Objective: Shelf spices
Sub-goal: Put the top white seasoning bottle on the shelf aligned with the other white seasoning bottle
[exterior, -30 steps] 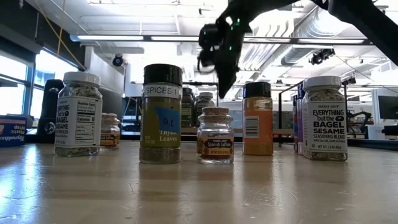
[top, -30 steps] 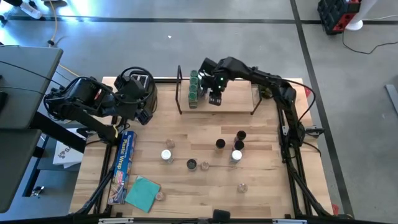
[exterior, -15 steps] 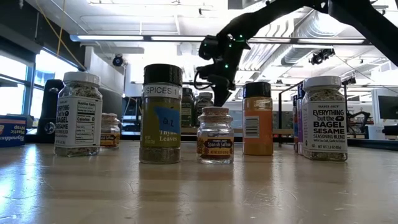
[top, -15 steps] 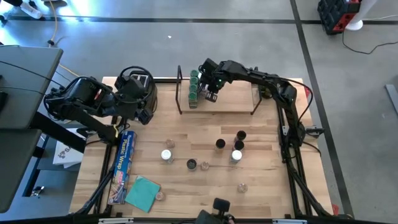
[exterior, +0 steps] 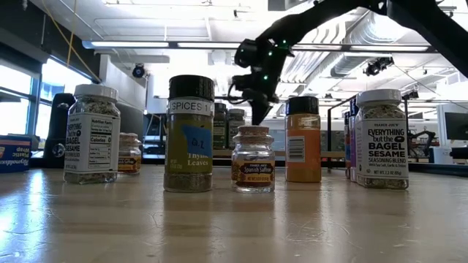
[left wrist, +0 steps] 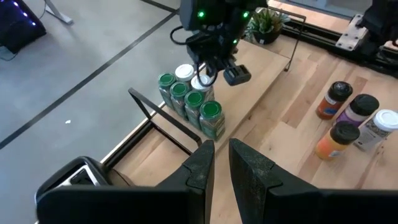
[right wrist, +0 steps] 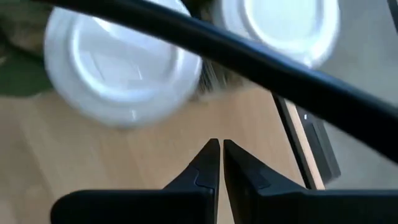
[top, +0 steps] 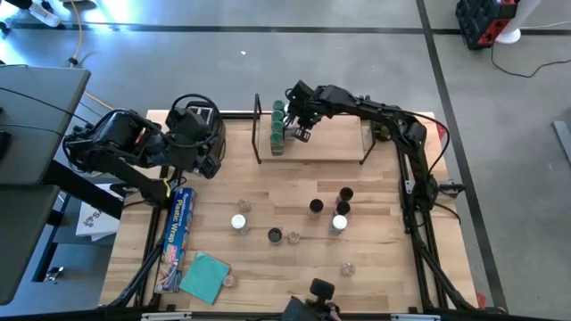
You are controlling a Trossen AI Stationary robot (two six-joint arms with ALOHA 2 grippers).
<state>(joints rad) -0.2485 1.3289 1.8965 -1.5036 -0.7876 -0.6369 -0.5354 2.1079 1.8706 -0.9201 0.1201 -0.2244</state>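
Several green-lidded spice jars (top: pixel 278 127) and two white-lidded ones (left wrist: pixel 185 73) stand at the left end of the light-wood shelf (top: pixel 330 147). My right gripper (top: pixel 300 132) hovers there, shut, its tips (right wrist: pixel 217 146) just beside a white lid (right wrist: pixel 124 71). More jars stand loose on the table (top: pixel 315 207), seen close in the low view (exterior: pixel 189 135). My left gripper (left wrist: pixel 219 152) waits above the toaster (top: pixel 201 120), open by a narrow gap. My right gripper points down beside the nearer white-lidded jar (left wrist: pixel 200 84) on the shelf with shut fingers and nothing between them. I cannot tell whether it touches the jar.
A black cable crosses close in front of my right wrist. A small potted plant (top: pixel 382 132) sits at the shelf's right end. A plastic-wrap box (top: pixel 177 236) and a teal cloth (top: pixel 205 276) lie at the table's left near corner.
My right gripper has moved from the shelf's near side toward the far edge and the left, closing in on the jars at the shelf's left end, and has dropped a little. The loose jars have stayed put.
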